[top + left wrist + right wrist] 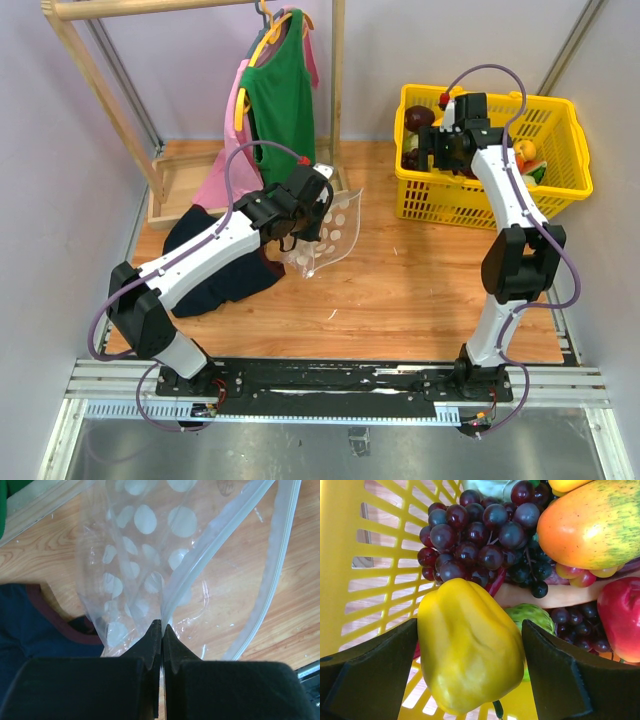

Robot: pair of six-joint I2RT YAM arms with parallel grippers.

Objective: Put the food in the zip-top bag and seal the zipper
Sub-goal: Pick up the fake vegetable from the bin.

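Note:
My left gripper [162, 626] is shut on the edge of the zip-top bag [145, 555], a clear pouch with white dots, and pinches it by the zipper [220, 530]. The bag [332, 232] hangs lifted over the table with its mouth gaping. My right gripper [470, 630] is down inside the yellow basket [480, 205], and both fingers touch the sides of a yellow toy pepper [465, 670]. Just beyond it lie purple grapes [480, 540], an orange-green mango [590, 525] and a red piece [620, 615].
A dark navy cloth [225, 270] lies on the wooden table under the left arm. A green top [283, 100] and a pink one hang on a wooden rack at the back left. The basket wall [375, 540] is close to the right gripper's left finger.

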